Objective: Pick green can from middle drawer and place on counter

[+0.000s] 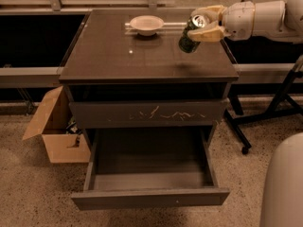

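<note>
While tilted above counter (142, 60), green can (190, 36) between fingers (210, 35).

Gripper (199, 24) over counter's (142, 56) right rear clasps green can (187, 42), covering its upper side; arm (265, 18) cut off right.

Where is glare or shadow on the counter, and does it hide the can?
Camera view: one small glint on the counter, left of centre; a shadow at right front, below the green can; the can, tilted in the end effector over the counter's right side, is well lit; the middle drawer is dim inside.
</note>
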{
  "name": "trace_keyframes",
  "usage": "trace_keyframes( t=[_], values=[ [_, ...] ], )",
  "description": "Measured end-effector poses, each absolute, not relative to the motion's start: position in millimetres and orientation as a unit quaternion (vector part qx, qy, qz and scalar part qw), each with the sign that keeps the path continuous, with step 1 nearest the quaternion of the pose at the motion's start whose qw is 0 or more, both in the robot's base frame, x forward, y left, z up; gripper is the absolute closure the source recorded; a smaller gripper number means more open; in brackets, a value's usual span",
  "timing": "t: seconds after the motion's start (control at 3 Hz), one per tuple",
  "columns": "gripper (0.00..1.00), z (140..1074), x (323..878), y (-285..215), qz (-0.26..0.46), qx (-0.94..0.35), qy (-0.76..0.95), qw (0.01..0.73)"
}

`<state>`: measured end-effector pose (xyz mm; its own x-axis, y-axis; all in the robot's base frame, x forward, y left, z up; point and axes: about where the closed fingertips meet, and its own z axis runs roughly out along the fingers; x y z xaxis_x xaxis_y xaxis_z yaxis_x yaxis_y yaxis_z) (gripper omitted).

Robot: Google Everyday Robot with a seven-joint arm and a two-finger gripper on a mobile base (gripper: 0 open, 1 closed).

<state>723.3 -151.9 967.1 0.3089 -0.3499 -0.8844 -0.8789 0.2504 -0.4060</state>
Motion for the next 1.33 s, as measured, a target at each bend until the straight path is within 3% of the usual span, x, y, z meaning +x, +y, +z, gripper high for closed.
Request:
trace_keyframes(
  t=[1.33],
  values=[
    [1.00, 952, 762, -119, 0.242, -0.555, 0.615, 0.504]
  ],
)
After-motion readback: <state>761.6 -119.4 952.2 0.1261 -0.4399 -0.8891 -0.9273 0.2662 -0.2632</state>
